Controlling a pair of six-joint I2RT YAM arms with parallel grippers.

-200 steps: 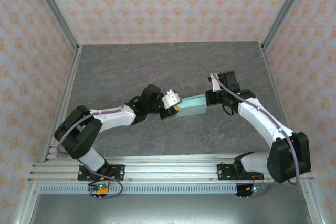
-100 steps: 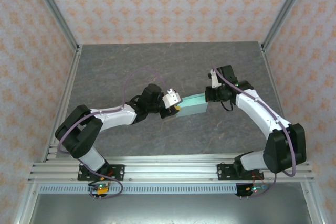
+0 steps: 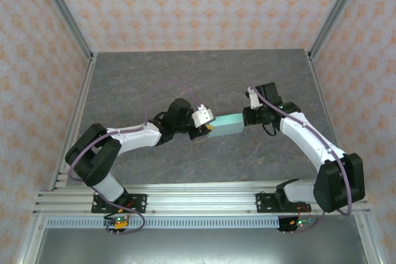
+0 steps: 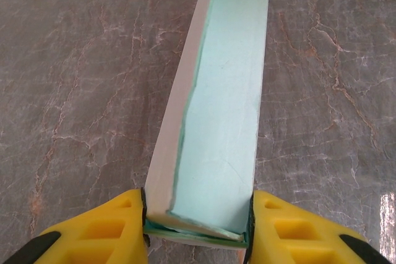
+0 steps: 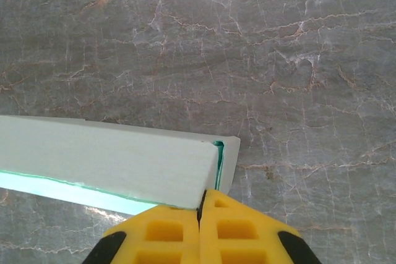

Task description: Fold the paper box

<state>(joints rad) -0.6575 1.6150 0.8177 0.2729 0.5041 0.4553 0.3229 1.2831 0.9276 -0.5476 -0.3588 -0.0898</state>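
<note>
Right gripper (image 5: pixel 201 201) eased back, paper box (image 4: pixel 216 122) between left gripper's (image 4: pixel 198 217) jaws

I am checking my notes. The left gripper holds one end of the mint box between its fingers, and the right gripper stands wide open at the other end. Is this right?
No. The right gripper is shut, fingers pressed together at the end of the paper box; the right wrist view shows it. The left gripper does hold the other end.
</note>
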